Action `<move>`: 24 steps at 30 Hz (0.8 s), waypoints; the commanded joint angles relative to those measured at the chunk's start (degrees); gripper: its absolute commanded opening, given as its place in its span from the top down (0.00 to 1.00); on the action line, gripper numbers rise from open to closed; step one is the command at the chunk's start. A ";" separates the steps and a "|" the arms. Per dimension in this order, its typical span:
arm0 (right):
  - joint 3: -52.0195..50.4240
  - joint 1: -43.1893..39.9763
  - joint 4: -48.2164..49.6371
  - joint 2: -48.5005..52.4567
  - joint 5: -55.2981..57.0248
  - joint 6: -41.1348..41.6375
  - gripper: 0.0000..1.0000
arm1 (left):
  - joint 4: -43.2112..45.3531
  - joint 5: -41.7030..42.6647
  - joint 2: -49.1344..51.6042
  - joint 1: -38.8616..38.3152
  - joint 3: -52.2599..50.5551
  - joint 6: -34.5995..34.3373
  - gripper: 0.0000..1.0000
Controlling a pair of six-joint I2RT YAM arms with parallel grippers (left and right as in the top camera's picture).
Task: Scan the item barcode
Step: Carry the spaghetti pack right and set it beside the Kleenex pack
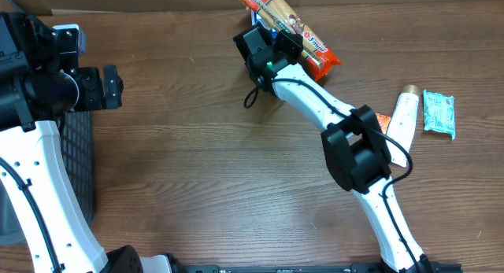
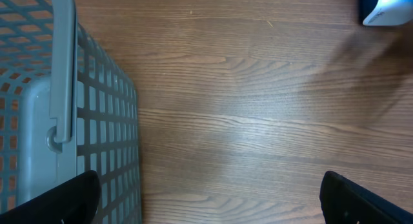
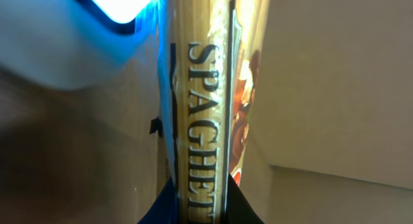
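A long orange-and-tan spaghetti packet (image 1: 295, 25) is held near the table's far edge, with my right gripper (image 1: 272, 49) shut on its middle. In the right wrist view the packet (image 3: 200, 108) runs upward from between the dark fingers (image 3: 161, 208), its "SPAGHETTI" lettering facing the camera. A blue-and-white glowing device (image 3: 122, 4) sits just left of the packet's upper part; the same device (image 2: 387, 8) shows at the top right of the left wrist view. My left gripper (image 1: 110, 86) hangs wide open at the left, beside the basket, with nothing between its fingers (image 2: 71, 198).
A grey mesh basket (image 1: 79, 155) stands at the left edge, its wall and handle (image 2: 61, 69) close to the left gripper. A cream tube (image 1: 403, 116), a teal packet (image 1: 439, 113) and a small orange item (image 1: 382, 122) lie at the right. Cardboard lines the far edge.
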 commanded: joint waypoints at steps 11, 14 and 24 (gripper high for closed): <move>1.95 -12.41 -36.92 -42.34 -56.52 35.71 0.96 | 0.07 0.39 0.35 -0.39 -0.04 0.85 0.00; 1.86 -20.85 -45.46 -42.56 -70.14 35.67 0.96 | 0.04 0.39 0.35 -0.39 -0.04 0.85 0.00; -13.46 -36.26 -43.85 -37.86 -83.23 35.36 0.96 | 0.07 0.39 0.35 -0.39 -0.04 0.85 0.00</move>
